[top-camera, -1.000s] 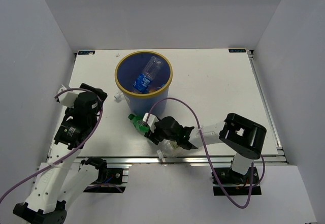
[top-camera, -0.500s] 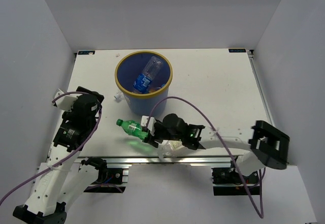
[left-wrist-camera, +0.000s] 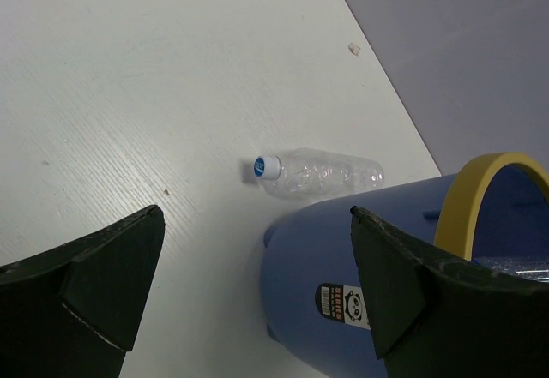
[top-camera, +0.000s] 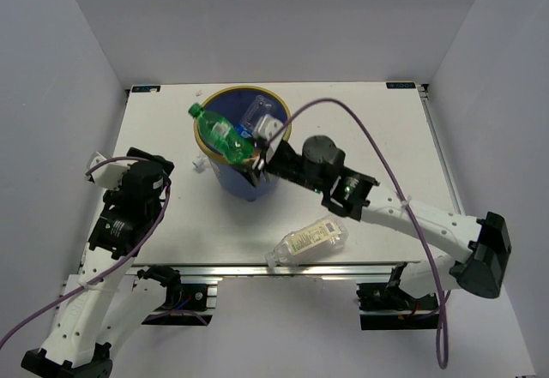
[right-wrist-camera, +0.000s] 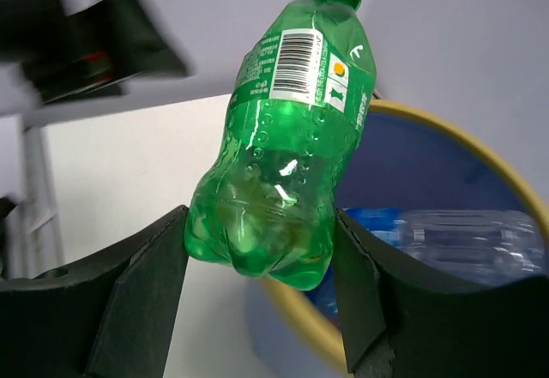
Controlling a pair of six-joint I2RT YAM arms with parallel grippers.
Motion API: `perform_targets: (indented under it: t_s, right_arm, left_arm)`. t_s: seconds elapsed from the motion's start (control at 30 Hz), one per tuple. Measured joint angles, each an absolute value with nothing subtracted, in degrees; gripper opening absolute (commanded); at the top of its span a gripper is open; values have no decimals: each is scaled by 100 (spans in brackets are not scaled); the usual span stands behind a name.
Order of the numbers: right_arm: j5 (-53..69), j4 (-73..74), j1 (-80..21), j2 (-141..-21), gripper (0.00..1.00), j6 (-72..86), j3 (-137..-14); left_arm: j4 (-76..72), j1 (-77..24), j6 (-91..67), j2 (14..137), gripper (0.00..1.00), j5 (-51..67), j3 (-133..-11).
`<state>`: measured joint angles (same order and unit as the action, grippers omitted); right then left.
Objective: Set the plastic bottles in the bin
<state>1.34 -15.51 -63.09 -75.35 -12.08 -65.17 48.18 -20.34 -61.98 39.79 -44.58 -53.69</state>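
Green bottle (right-wrist-camera: 279,147) | clamped between right fingers (right-wrist-camera: 141,301) | bin (top-camera: 233,181) contents mostly hidden

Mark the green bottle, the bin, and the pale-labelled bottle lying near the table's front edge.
green bottle (top-camera: 221,135): top external view, on its body.
bin (top-camera: 236,88): top external view, on the far yellow rim.
pale-labelled bottle (top-camera: 310,239): top external view, on its label.

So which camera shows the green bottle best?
The right wrist view: the green bottle fills it, label readable, base in the right gripper. Top external shows it small over the bin. Left wrist misses it.
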Motion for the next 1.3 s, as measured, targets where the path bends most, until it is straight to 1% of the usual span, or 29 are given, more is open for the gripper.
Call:
perform_targets:
  t_s: [0.03,0.07,0.13,0.17,0.2,0.23,0.33,0.47,0.57,0.7,0.8,0.93,1.13,1.3]
  right_arm:
    - [86,-1426,-6145,-7697,40,-1076,-6785]
    - [51,-1321,-6016,-7843,53,-943,-7006]
    - [-1,-1094,-5723,-8103,71,-650,-7343]
    - [-32,-993,-5610,-8180,83,-543,-7413]
    - [-69,-899,-5507,-8228,88,-440,-7437]
    - [-113,-801,-5433,-8265,89,-368,-7450]
    - [-102,-528,-5376,-8287,89,-401,-7459]
    - [296,-279,-5384,-8149,89,-908,-7459]
    - [1052,130,-5387,-7817,89,-1627,-7424]
    - [2191,860,-5553,-7065,89,-2672,-7083]
    - [2552,1463,-5948,-6742,89,-3131,-6805]
    - [2255,2226,-6650,-6938,89,-3229,-6578]
    - [1138,3352,-7841,-8110,89,-3000,-6637]
    - [322,3874,-8302,-8965,89,-2829,-6635]
  left_arm:
    - [4831,-2034,-6198,3979,98,-4456,-5369]
    - [4849,-2034,-6198,3979,98,-4456,-5369]
    - [4886,-2034,-6195,3972,98,-4456,-5369]
    - [4906,-2034,-6195,3966,98,-4456,-5369]
    - [4917,-2034,-6193,3962,98,-4456,-5369]
    - [4928,-2034,-6191,3953,98,-4456,-5369]
    - [4950,-2034,-6178,3942,98,-4458,-5369]
    - [4954,-2034,-6160,3942,98,-4453,-5369]
    - [4952,-2034,-6132,3948,98,-4427,-5369]
    - [4930,-2034,-6090,3970,98,-4368,-5321]
    - [4932,-2034,-6040,4014,98,-4292,-5271]
    - [4939,-2034,-5972,4077,98,-4257,-5236]
    - [5100,-2034,-5909,4088,98,-4272,-5229]
    - [5264,-2034,-5846,3942,98,-4366,-5229]
